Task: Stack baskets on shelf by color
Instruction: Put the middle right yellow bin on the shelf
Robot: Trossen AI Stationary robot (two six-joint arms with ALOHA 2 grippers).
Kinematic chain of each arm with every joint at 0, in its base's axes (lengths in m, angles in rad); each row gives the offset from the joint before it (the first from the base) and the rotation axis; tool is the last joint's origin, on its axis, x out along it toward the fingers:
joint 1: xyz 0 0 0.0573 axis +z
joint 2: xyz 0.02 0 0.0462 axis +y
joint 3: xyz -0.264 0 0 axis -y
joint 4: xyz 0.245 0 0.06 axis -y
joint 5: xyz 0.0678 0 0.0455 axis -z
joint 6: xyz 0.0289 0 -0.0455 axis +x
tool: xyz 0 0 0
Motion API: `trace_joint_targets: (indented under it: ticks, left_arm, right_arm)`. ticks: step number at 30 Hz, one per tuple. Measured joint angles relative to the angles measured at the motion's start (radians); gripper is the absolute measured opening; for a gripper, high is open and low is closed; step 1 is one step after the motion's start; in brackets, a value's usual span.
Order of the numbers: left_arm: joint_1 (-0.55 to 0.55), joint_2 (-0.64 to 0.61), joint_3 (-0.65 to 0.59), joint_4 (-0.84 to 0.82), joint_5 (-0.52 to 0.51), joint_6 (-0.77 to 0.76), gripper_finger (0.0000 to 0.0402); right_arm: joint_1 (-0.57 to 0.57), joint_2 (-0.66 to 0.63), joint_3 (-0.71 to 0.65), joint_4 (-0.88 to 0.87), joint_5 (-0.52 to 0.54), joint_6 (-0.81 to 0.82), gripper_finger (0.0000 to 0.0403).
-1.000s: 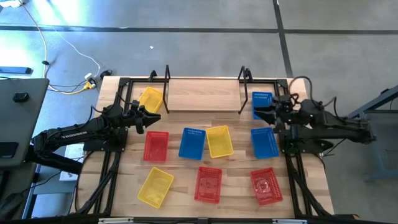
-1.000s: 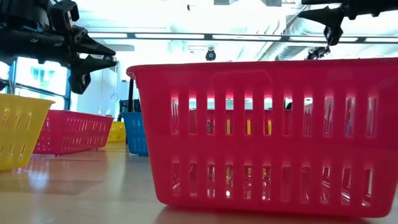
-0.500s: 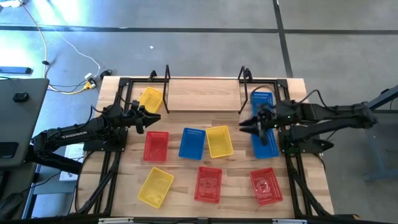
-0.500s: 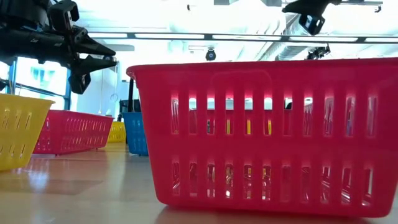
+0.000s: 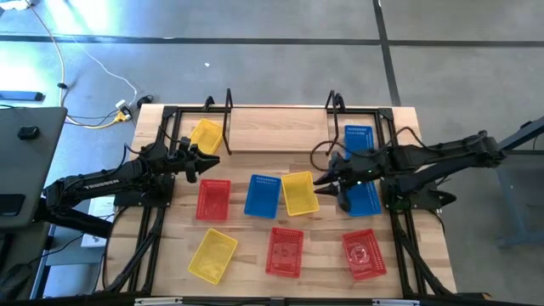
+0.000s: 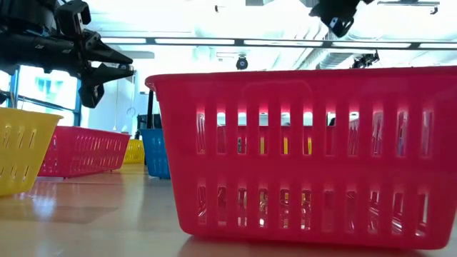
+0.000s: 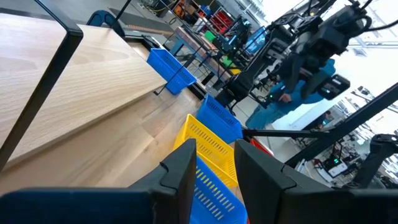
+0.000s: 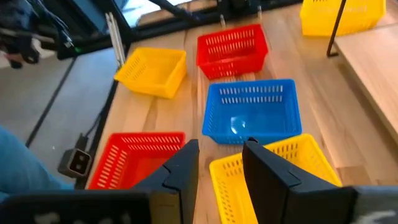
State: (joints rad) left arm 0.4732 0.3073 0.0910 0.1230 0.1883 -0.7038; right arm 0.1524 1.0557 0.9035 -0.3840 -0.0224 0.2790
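The shelf [image 5: 280, 129] stands at the table's far middle with nothing on its board. A yellow basket [image 5: 206, 134] sits left of it and a blue basket [image 5: 359, 138] right of it. Red [image 5: 212, 198], blue [image 5: 263, 195], yellow [image 5: 299, 193] and blue [image 5: 365, 198] baskets lie in the middle row. Yellow [image 5: 212, 254], red [image 5: 285, 252] and red [image 5: 364, 255] baskets lie in the near row. My right gripper [image 5: 320, 184] is open and empty, above the middle yellow basket's right edge [image 8: 273, 168]. My left gripper [image 5: 206, 163] is open and empty, near the far-left yellow basket.
Black frame rails run along the table's left [image 5: 157, 183] and right [image 5: 395, 204] sides. The shelf's black wire posts [image 5: 334, 127] rise at its ends. A grey desk or cart top stands off the table's left. In the low view a red basket [image 6: 307, 150] fills the foreground.
My right gripper has reached out from the far-right blue basket toward the table's left and a little nearer, and now stands over the middle yellow basket, still open. No basket has moved.
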Motion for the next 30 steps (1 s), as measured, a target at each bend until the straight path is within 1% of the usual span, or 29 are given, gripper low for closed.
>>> trace_joint_targets:
  ticks: [6,10,14,18,21,26,30]
  left_arm:
    - [0.0,0.0,0.0,-0.001,0.0,0.0,0.0099]
    - [0.0,0.0,0.0,-0.003,0.0,0.0,0.0099]
    - [0.0,0.0,0.0,-0.008,0.001,0.0,0.0099]
    - [0.0,0.0,0.0,-0.014,0.001,0.0,0.0099]
    - [0.0,0.0,0.0,-0.033,0.001,0.0,0.0099]
    - [0.0,0.0,0.0,-0.054,0.001,0.0,0.0099]
    - [0.0,0.0,0.0,-0.055,0.0,0.0,0.0099]
  right_arm:
    - [0.0,0.079,0.0,0.004,-0.001,-0.029,0.0116]
    - [0.0,0.135,0.0,0.007,-0.009,-0.038,0.0135]
    - [0.014,0.185,0.0,0.008,-0.039,-0.074,0.0154]
    - [0.045,0.243,0.0,0.01,-0.052,-0.114,0.016]
    - [0.064,0.291,0.0,0.011,-0.048,-0.142,0.016]
    - [0.082,0.368,0.0,0.014,-0.003,-0.176,0.016]
    - [0.084,0.421,0.0,0.019,0.011,-0.194,0.016]
